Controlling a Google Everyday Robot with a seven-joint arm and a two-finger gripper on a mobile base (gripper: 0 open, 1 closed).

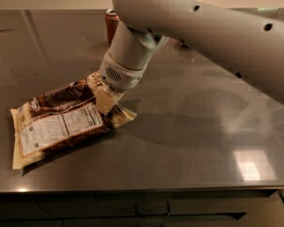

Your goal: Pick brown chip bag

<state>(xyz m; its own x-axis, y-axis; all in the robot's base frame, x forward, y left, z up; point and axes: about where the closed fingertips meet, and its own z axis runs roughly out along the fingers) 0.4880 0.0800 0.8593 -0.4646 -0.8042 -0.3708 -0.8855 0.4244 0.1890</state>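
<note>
Brown chip bag, label-up, in claw

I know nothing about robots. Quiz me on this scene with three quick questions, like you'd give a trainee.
1. Multiple choice: where is the gripper relative to the brown chip bag? A) at its left end in the picture B) at its right end in the picture C) far from it
2. True or false: the bag's nutrition label faces down.
3. What stands on the table behind the arm?
Key: 1 B. 2 False, it faces up. 3 A can, partly hidden by the arm.
</note>
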